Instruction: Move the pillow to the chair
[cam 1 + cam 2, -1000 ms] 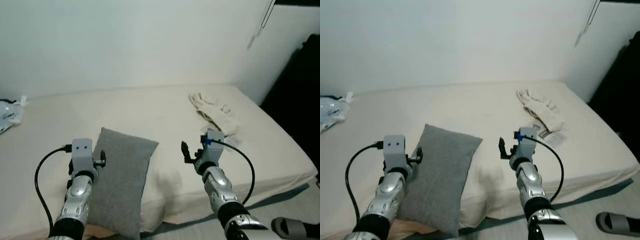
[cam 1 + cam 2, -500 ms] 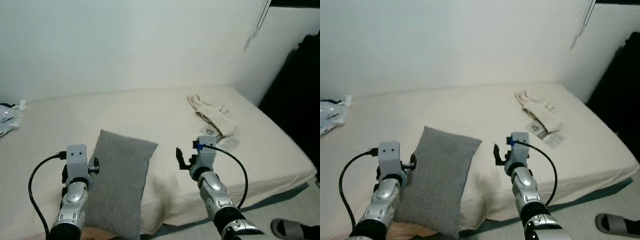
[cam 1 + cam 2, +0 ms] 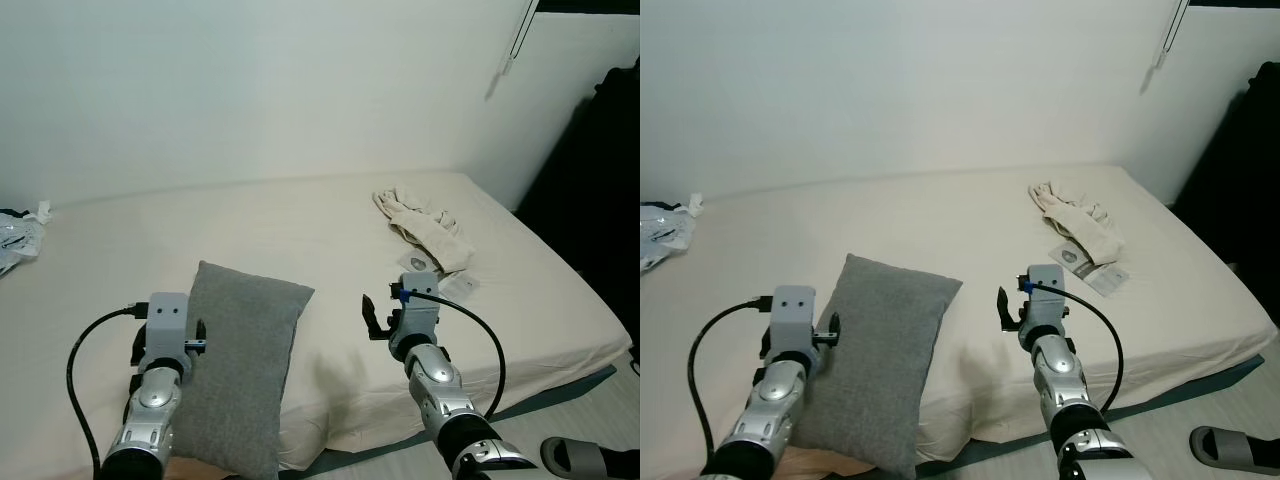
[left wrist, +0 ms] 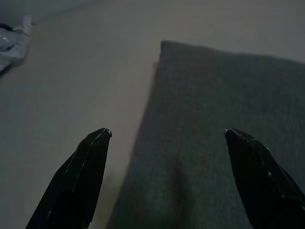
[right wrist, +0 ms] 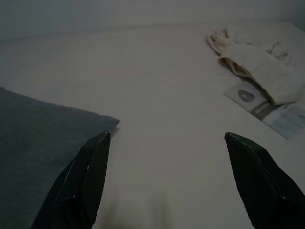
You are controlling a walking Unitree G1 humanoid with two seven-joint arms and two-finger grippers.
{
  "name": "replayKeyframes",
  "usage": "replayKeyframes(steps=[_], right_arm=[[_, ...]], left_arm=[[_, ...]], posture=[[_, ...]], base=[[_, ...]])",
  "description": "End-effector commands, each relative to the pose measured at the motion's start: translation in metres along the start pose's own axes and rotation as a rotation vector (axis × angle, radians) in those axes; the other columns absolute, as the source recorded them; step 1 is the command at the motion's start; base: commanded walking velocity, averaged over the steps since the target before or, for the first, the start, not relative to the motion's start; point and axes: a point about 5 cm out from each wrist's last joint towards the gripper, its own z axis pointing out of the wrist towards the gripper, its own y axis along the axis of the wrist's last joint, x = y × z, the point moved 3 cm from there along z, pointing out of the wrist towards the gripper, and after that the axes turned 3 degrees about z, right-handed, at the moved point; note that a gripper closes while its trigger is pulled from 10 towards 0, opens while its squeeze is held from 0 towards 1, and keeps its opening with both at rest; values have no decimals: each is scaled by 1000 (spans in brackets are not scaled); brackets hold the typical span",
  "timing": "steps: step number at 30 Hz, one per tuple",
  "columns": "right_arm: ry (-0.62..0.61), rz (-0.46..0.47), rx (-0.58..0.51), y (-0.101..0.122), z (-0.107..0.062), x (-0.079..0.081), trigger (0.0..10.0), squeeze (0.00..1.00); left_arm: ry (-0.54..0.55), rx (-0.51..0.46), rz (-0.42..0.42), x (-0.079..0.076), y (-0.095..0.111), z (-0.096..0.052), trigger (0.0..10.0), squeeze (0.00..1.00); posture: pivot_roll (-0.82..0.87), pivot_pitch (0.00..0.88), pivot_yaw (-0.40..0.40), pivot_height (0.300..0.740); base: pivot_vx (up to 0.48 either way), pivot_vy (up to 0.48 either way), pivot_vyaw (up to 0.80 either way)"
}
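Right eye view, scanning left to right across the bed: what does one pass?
Crumpled plastic bag → left gripper → grey pillow → right gripper → leaflet with the pale cloth just behind it → slipper on the floor.

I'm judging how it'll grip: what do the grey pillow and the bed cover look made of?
Grey pillow: apparently a coarse woven fabric, matte and heathered, with soft dents suggesting a yielding fill. Bed cover: smooth, cream, matte cloth, probably a cotton-like sheet, stretched flat with faint creases.
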Motion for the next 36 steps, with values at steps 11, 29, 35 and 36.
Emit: replayKeyframes(steps=[11,29,35,36], right_arm=[[20,38,36,-8,-3,-2,10000,0],[32,13,23,-2,0,-4,10000,0],[18,0,29,-2,1,-6,10000,0],[10,-5,26,-1,1,-7,10000,0]], left_arm=[[28,3,21,-2,1,-1,10000,0],[24,1,-16,-11,4,-2,10000,0],[28,9,-32,-11,3,-1,10000,0],[30,7,-27,-11,4,-1,10000,0]], posture=[[-26,25,-64,730],[-35,36,-78,690],[-38,36,-76,670],[-38,36,-76,665]], base=[[0,0,0],[0,0,0],[0,0,0],[0,0,0]])
